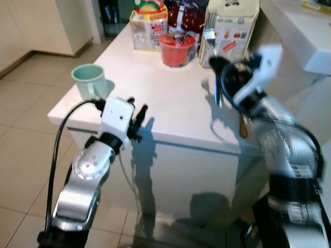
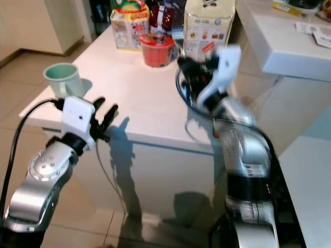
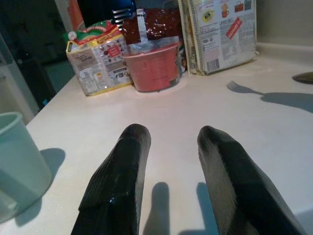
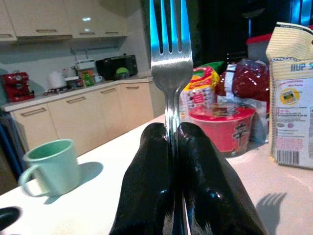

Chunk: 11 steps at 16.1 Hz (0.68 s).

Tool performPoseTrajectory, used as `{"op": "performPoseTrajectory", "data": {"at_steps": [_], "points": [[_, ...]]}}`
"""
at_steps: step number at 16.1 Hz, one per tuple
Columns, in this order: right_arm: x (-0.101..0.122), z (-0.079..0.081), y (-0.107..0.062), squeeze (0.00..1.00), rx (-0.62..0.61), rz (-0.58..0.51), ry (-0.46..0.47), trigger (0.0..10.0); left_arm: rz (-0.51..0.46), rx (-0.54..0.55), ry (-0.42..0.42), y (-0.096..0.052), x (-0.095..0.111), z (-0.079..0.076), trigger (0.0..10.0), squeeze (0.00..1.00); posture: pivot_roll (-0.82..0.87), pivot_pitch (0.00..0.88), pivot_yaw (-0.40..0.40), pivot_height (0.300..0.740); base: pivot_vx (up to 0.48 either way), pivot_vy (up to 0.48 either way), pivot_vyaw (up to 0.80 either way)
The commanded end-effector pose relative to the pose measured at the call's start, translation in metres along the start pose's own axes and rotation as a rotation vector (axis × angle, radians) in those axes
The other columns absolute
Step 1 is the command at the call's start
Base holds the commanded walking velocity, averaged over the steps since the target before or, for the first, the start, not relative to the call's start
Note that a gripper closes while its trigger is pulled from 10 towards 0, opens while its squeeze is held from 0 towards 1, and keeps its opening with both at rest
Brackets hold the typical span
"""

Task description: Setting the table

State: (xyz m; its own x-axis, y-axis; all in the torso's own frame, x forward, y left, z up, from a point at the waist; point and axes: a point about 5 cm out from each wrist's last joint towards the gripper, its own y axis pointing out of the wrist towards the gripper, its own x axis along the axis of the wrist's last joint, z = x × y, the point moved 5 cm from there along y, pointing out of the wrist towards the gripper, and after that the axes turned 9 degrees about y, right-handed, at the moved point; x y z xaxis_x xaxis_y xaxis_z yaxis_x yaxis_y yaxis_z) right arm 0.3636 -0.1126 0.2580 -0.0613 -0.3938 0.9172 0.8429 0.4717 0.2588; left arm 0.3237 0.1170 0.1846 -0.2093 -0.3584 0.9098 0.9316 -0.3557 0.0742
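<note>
Nearest the robot, the left gripper [image 1: 137,114] hovers at the front edge of the white rectangular table [image 1: 170,116], its two long black fingers [image 3: 120,181] spread apart with nothing between them, pointing across the tabletop. Just beside it, at the table's front left corner, stands a pale mint-green mug with a handle [image 1: 91,80], upright and seemingly empty, though its inside is only partly seen.

Farther in and toward the right side of the table, the right gripper [image 4: 171,147] is raised above the surface, clenched on the handle of a silver metal fork [image 4: 170,44]. The fork stands upright, tines upward, its handle pinched tight between the two fingers. In the head views this arm is blurred, so how high the fork hangs over the table is hard to judge; its shadow falls on the tabletop beside the fingers.

At the far end of the table sits a red instant-noodle bowl [image 1: 177,49], with a colourful cardboard food box [image 1: 149,26] to its left, a dark red foil bag [image 1: 187,16] behind, and a tall cream paper bag with printed labels [image 1: 232,26] to its right.
</note>
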Motion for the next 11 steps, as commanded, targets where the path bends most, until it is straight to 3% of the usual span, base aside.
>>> {"op": "performPoseTrajectory", "data": {"at_steps": [1, 2, 5, 7, 11], "points": [[0.002, 0.016, -0.014, 0.00, 0.004, -0.013, -0.007, 10.0, 0.002, 0.004, 0.014, -0.003, 0.003, -0.002, 10.0, 0.00, 0.00, 0.000, -0.001, 0.740, 0.000, 0.000, 0.00], [-0.003, 0.023, -0.032, 0.00, -0.054, -0.008, 0.004, 10.0, 0.004, 0.003, 0.009, -0.005, 0.004, -0.004, 10.0, 0.00, 0.00, 0.000, 0.001, 0.740, 0.000, 0.000, 0.00], [0.001, 0.035, -0.056, 0.00, -0.134, 0.009, 0.011, 10.0, 0.007, -0.039, 0.030, -0.008, 0.006, -0.009, 10.0, 0.00, -0.03, 0.000, 0.016, 0.740, 0.000, 0.000, 0.00], [-0.010, 0.028, -0.070, 0.00, -0.198, 0.062, -0.002, 10.0, -0.006, -0.037, 0.021, -0.005, 0.010, -0.009, 10.0, 0.00, -0.03, 0.000, 0.014, 0.740, 0.000, 0.000, 0.00], [-0.010, 0.028, -0.070, 0.00, -0.198, 0.062, -0.002, 10.0, -0.006, -0.037, 0.021, -0.005, 0.010, -0.009, 10.0, 0.00, -0.03, 0.000, 0.014, 0.740, 0.000, 0.000, 0.00]]}}
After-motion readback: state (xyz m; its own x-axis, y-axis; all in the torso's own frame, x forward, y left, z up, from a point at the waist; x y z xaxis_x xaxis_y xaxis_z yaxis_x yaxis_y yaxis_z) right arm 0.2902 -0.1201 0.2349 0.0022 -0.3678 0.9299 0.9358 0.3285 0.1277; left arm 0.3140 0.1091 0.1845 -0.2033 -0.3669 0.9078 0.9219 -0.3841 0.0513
